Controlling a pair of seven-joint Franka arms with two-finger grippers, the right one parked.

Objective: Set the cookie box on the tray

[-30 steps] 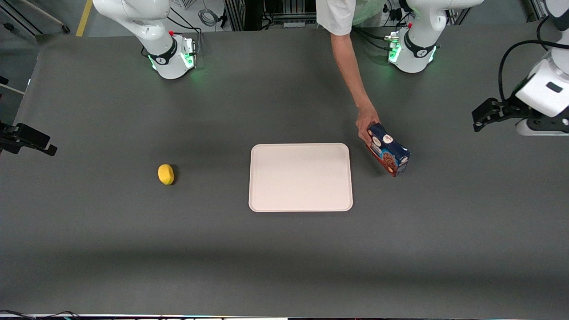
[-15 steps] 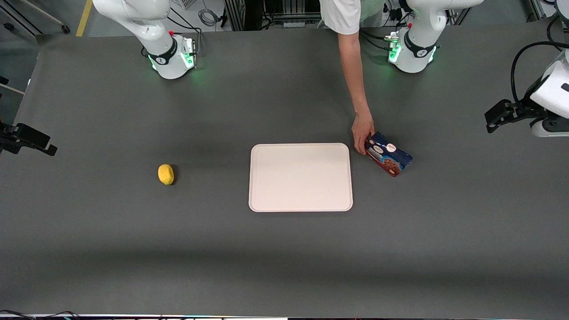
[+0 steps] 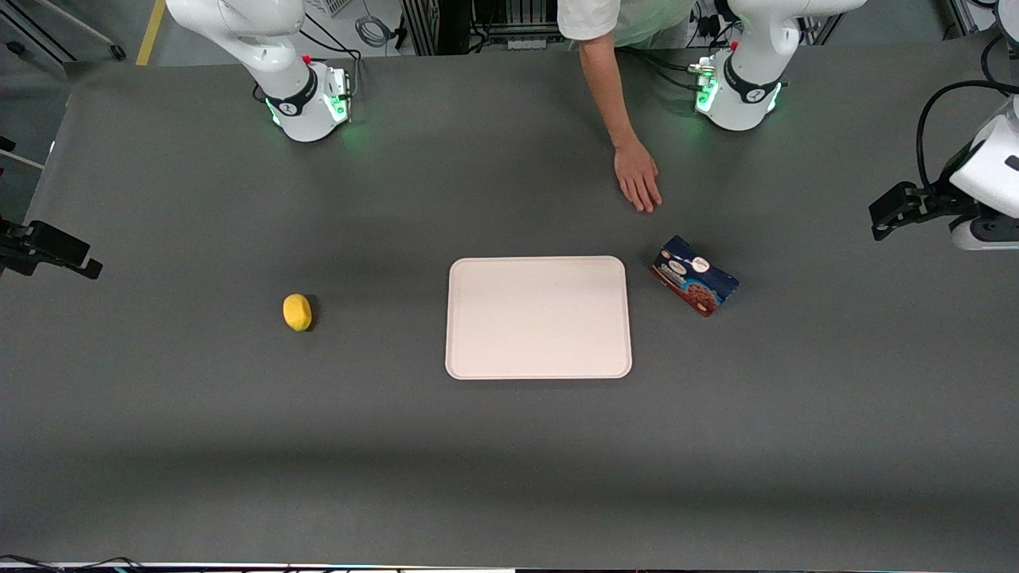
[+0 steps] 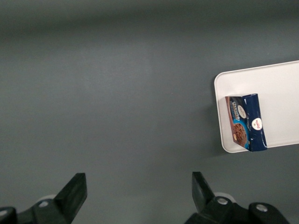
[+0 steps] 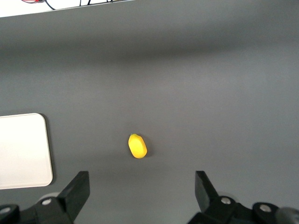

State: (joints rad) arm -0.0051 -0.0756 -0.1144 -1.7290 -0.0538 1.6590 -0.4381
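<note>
jaws [image 4: 135, 196] released, empty, toward working arm's bench end | cookie box [image 3: 694, 275] on bench at tray's [image 3: 538, 366] 3 o'clock, just beside | long axis 10-to-4

The working arm's black two-finger gripper [image 3: 880, 223] hangs in the air above the dark grey table [image 3: 796, 414], out at the working arm's end, carried by a white wrist [image 3: 991, 171] with a black cable looping up from it. In the wrist view its two dark fingers [image 4: 74, 193] stand wide apart, holding nothing.
</note>
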